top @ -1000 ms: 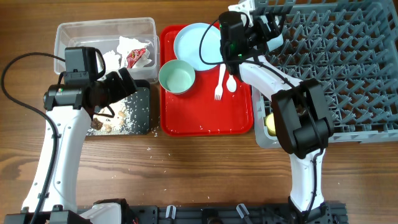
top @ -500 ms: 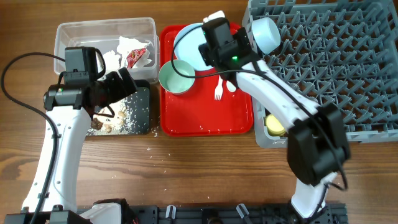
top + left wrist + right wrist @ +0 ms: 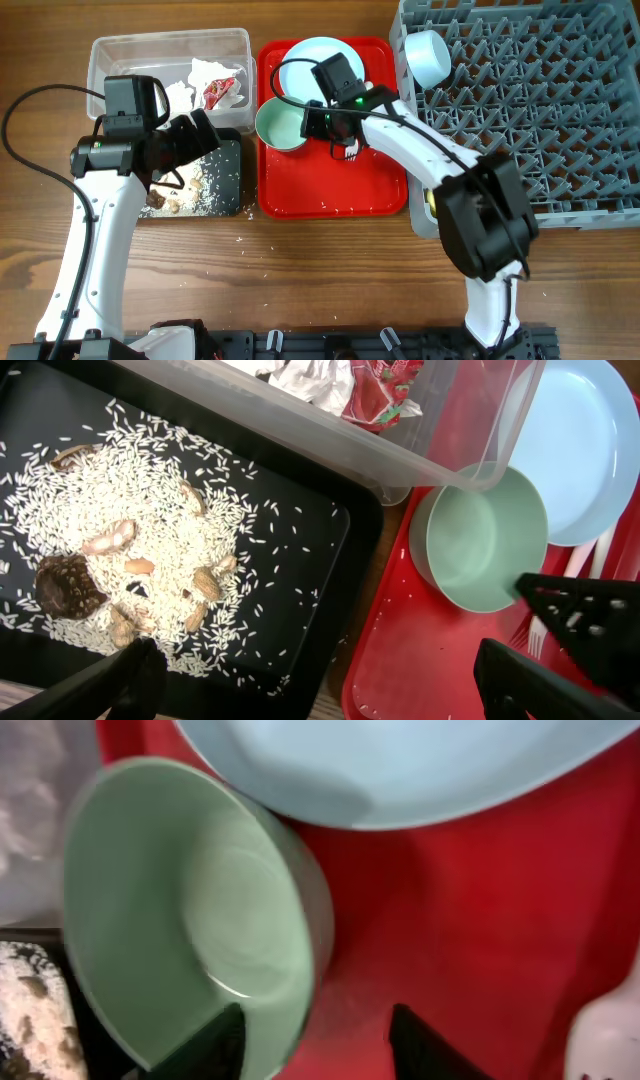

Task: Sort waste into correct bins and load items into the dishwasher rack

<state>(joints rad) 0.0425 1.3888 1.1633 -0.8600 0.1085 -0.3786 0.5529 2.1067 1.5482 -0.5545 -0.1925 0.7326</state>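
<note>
Right gripper (image 3: 318, 1042) swung back from rack (image 3: 520, 100), fingers spread astride bowl (image 3: 190, 910) rim; closing off-centre could skid it away.

Overhead, we look straight down on the whole table (image 3: 300, 260). Both wrist views sit close above, sharing the bowl (image 3: 480, 545).

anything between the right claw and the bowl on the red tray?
Nothing. Right wrist view: the right claw is at the bowl, the rim between its open jaws, bare red tray beside it.
</note>
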